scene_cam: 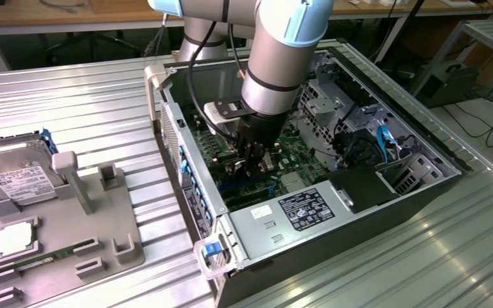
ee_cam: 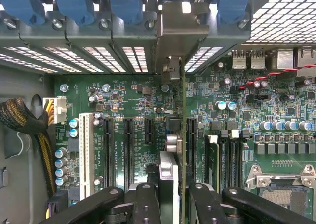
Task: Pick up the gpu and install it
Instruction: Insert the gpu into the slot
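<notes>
My gripper (scene_cam: 253, 168) is deep inside the open computer case (scene_cam: 187, 160), low over the green motherboard (ee_cam: 128, 105). It is shut on the gpu (ee_cam: 178, 150), which I see edge-on as a thin upright card between my two black fingers (ee_cam: 147, 204). The card runs along a black expansion slot (ee_cam: 191, 145). Its silver end bracket (ee_cam: 180, 36) stands against the case's rear slot openings, under the blue clips (ee_cam: 126, 4). The fan face is hidden.
Black slots (ee_cam: 127, 150) and a white slot (ee_cam: 86, 150) lie beside the card; a braided cable bundle (ee_cam: 22, 120) and the processor socket (ee_cam: 284, 184) flank the board. Outside the case, a grey fixture (scene_cam: 67, 237) holds a hard drive (scene_cam: 20, 179) and a memory stick (scene_cam: 41, 260).
</notes>
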